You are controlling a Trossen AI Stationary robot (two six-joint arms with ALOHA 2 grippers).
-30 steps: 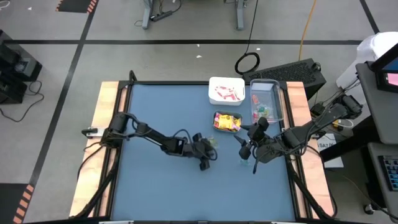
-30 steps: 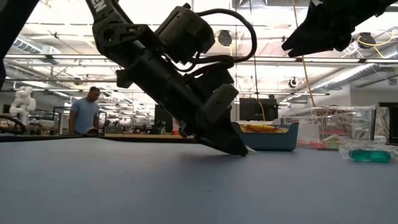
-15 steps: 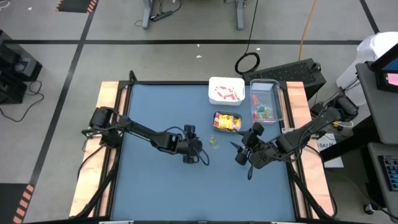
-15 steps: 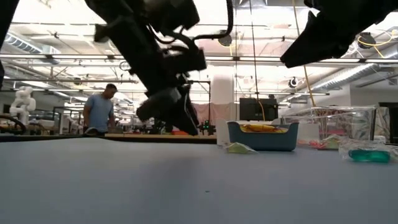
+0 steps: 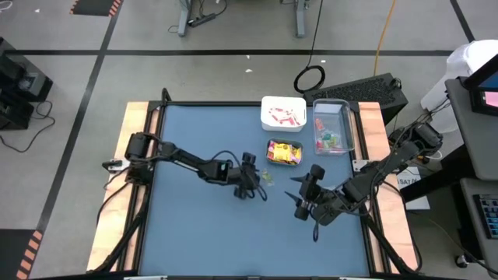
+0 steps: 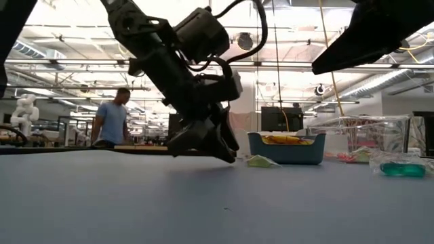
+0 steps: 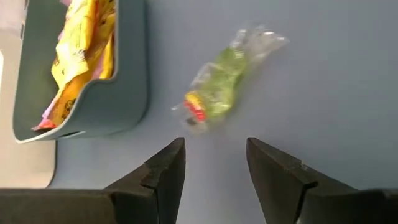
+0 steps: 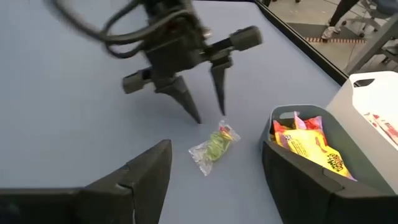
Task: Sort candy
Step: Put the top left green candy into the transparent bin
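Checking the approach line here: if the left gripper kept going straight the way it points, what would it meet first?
Most likely the green candy lying on the table, straight ahead of the open left gripper. The teal container sits off to one side, probably outside that line.

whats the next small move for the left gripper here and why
Probably ease the left gripper down and forward so its open fingers straddle the green candy, then close. That clear-wrapped piece lies loose on the blue table, just ahead of the fingertips and beside the teal container, and nothing is held. The right gripper waits open nearby.
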